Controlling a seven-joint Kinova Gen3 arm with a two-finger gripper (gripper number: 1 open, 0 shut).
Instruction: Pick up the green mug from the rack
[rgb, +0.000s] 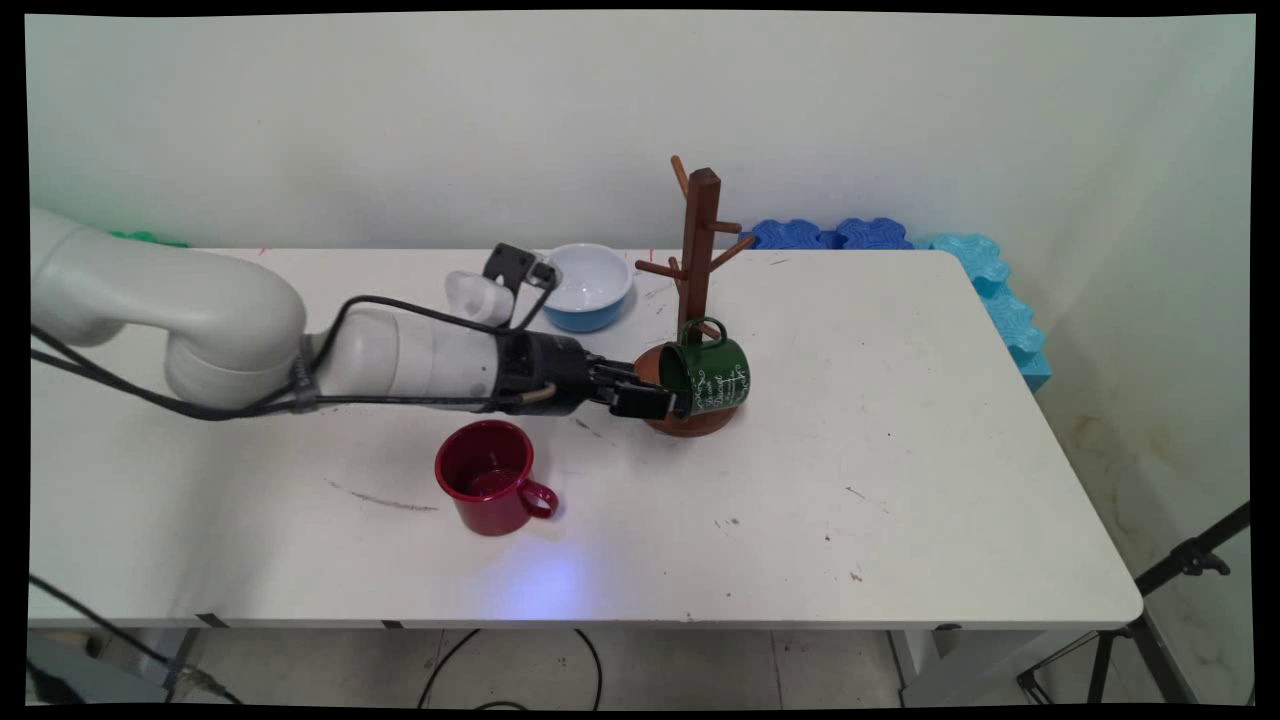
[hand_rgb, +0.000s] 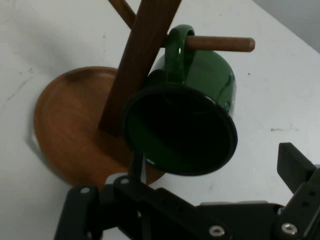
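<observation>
Nearest the camera, a glossy red enamel mug stands upright on the white table. Rightward, the black two-finger gripper – fingers spread apart – sits at the mouth of a dark green enamel mug, hung by its handle on a peg of the brown wooden mug tree. Behind – a pale blue bowl.

The white table carries a red mug, a blue bowl, and a wooden mug tree.

Dark green enamel mug hangs by its handle on a wooden peg of the brown wooden mug tree. Black two-finger gripper spread, one finger at the mug's rim.
</observation>
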